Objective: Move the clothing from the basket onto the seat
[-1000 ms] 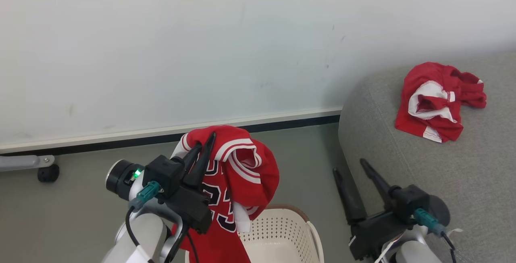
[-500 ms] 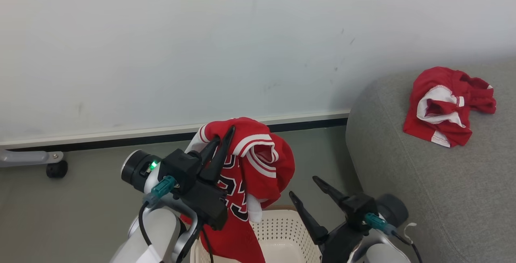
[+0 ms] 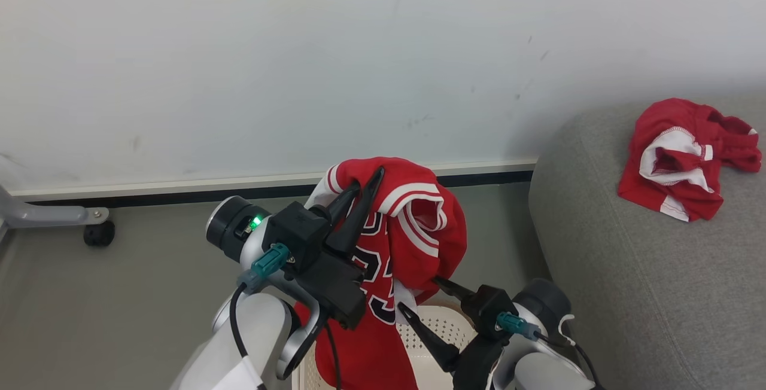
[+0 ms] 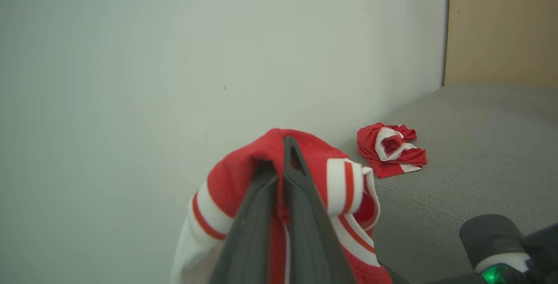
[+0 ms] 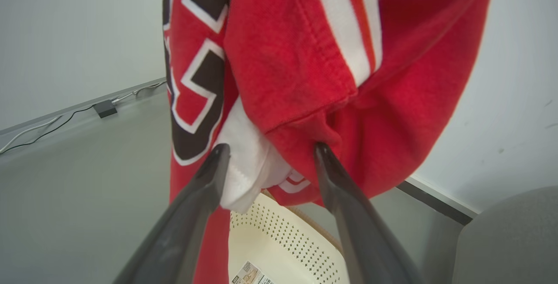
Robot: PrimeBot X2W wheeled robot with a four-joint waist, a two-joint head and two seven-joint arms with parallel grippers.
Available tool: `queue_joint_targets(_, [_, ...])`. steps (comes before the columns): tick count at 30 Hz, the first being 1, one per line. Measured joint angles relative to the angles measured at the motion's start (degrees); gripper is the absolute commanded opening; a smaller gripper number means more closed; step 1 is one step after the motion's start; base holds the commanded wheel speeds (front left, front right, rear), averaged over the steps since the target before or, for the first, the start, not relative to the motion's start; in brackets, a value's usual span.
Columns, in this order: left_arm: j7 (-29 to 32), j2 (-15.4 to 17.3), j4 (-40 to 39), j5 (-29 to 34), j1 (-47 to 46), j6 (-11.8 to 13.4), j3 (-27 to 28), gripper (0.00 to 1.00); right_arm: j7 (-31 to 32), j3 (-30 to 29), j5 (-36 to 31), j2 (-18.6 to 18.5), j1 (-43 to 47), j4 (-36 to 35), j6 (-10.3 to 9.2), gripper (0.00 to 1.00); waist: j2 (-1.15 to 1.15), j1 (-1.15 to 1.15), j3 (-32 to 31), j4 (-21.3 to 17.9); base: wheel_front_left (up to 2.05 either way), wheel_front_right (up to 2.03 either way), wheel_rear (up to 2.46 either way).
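My left gripper is shut on a red jersey with dark numerals, which hangs from it above the basket. In the left wrist view the gripper pinches the jersey's top fold. My right gripper is open just under the jersey's lower folds. In the right wrist view its fingers straddle the jersey's white and red hem above the cream basket. A second red and white garment lies crumpled on the grey seat at the right.
A white wall with a dark baseboard runs behind. A metal leg with a black caster stands on the grey floor at the left. A cable and a small box lie along the baseboard. A tan panel rises behind the seat.
The camera has shifted. My left gripper has lifted the jersey higher and to the right. My right gripper has swung left from beside the seat to under the jersey's lower edge.
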Motion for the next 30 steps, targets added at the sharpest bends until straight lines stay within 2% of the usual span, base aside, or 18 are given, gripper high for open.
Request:
queue_joint_targets(14, [2.05,-0.13,-3.44,-0.02,-0.07,-0.01,-1.55,0.00,-0.20,3.57,1.96,0.15,-8.72,6.36,0.04,1.00,0.00,0.00,0.85,1.96,0.00,0.00,0.00])
queue_joint_targets(23, [3.16,-0.35,-4.53,-1.00,-0.07,-0.01,-2.15,0.00,-0.52,7.90,5.50,0.15,-10.97,5.21,0.04,1.00,0.00,0.00,1.24,2.60,0.00,0.00,0.00])
queue_joint_targets(25, [3.24,-0.37,-4.60,-1.03,-0.07,-0.01,-2.18,0.00,-0.53,8.18,7.02,0.16,-12.21,4.64,0.04,0.40,0.00,0.00,1.36,2.73,0.00,0.00,0.00])
queue_joint_targets(26, [3.41,-0.37,-4.59,-1.18,-0.07,-0.01,-2.16,0.00,-0.53,8.47,7.42,0.15,-12.59,4.54,0.04,0.15,0.00,0.00,1.41,2.77,0.00,0.00,0.00])
queue_joint_targets(27, [3.44,-0.37,-4.57,-1.30,-0.07,-0.01,-2.12,0.00,-0.53,8.84,7.77,0.15,-12.82,4.48,0.04,0.00,0.00,0.00,1.46,2.79,0.00,0.00,0.00])
queue_joint_targets(30, [3.48,-0.08,-4.26,-1.63,0.04,0.04,-1.47,0.00,-0.54,10.10,8.50,0.15,-12.84,4.15,0.04,0.00,0.00,0.00,1.55,2.65,0.00,0.00,0.00])
